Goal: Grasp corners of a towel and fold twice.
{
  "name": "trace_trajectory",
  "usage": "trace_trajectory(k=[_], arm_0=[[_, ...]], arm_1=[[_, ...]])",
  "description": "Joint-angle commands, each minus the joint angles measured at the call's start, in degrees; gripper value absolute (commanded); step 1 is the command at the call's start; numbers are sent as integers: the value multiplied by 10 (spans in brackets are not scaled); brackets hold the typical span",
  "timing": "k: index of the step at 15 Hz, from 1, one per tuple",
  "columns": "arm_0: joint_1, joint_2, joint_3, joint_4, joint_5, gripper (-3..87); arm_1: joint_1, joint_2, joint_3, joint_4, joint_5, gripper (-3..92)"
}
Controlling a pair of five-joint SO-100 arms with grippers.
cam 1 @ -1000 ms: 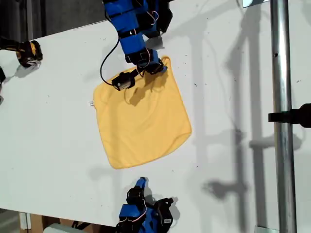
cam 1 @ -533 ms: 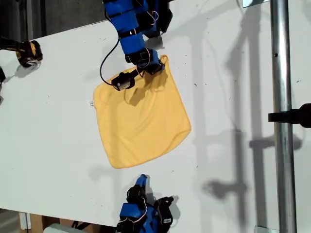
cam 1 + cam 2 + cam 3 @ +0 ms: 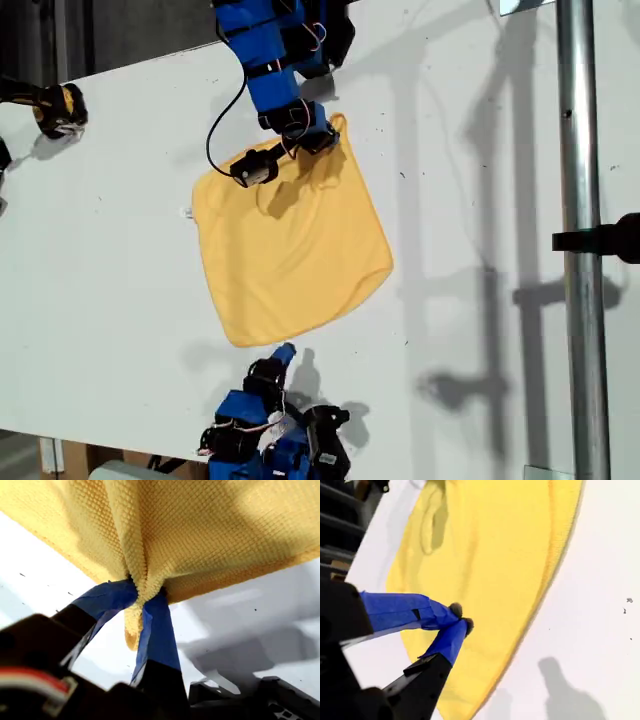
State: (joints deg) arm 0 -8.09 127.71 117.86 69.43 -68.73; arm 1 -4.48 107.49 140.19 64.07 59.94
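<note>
The yellow-orange towel (image 3: 290, 245) lies mostly flat on the white table (image 3: 120, 270). Its far corner (image 3: 335, 128) is bunched and lifted a little. My first gripper (image 3: 318, 138) is shut on that corner; in the first wrist view the blue-taped fingers (image 3: 155, 625) pinch a fold of the towel (image 3: 200, 530). My second gripper (image 3: 283, 353) sits just off the towel's near corner (image 3: 240, 338) at the bottom of the exterior view. In the second wrist view its blue fingertips (image 3: 460, 619) touch each other above the towel (image 3: 500, 560), with no cloth between them.
A vertical metal pole (image 3: 580, 250) with a black clamp (image 3: 610, 238) stands at the exterior view's right. A black and yellow object (image 3: 58, 108) sits at the upper left of the exterior view. A black cable (image 3: 222, 120) hangs from the first arm.
My second gripper has moved up the exterior view toward the towel's near corner. The first gripper and the towel have hardly moved.
</note>
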Motion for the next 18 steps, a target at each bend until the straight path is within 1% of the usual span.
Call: trace_trajectory(k=[1,2,3,4,5,7,9,11,13,14,15,16,17,18], arm_0=[[37,-175,-228,84,64,-17],[54,-245,-306,118,84,-17],[72,-306,-370,137,111,-17],[93,-360,-428,147,134,-17],[111,-415,-490,161,136,-17],[149,-512,-592,161,139,-17],[178,-589,-666,160,126,-17],[194,-599,-666,126,107,-16],[207,-604,-666,113,103,-10],[214,-605,-667,113,105,160],[215,-604,-667,114,95,261],[217,-604,-668,115,113,318],[214,-604,-669,121,137,356],[207,-604,-669,134,151,366]], arm_1=[[-4,25,-11,-4,-3,0],[-4,26,-11,-4,-3,0],[-2,28,-10,-4,-3,0],[-2,29,-10,-4,-3,0],[0,29,-9,-4,-3,0],[0,30,-9,-4,-4,0],[-3,32,-9,-4,-4,0],[-3,43,-3,-6,-4,0],[-3,49,2,-8,-4,0],[0,50,2,-8,-4,0],[2,50,2,-9,-5,0],[3,50,2,-9,-5,0],[3,50,3,-10,-5,0],[3,50,3,-10,-5,0]])
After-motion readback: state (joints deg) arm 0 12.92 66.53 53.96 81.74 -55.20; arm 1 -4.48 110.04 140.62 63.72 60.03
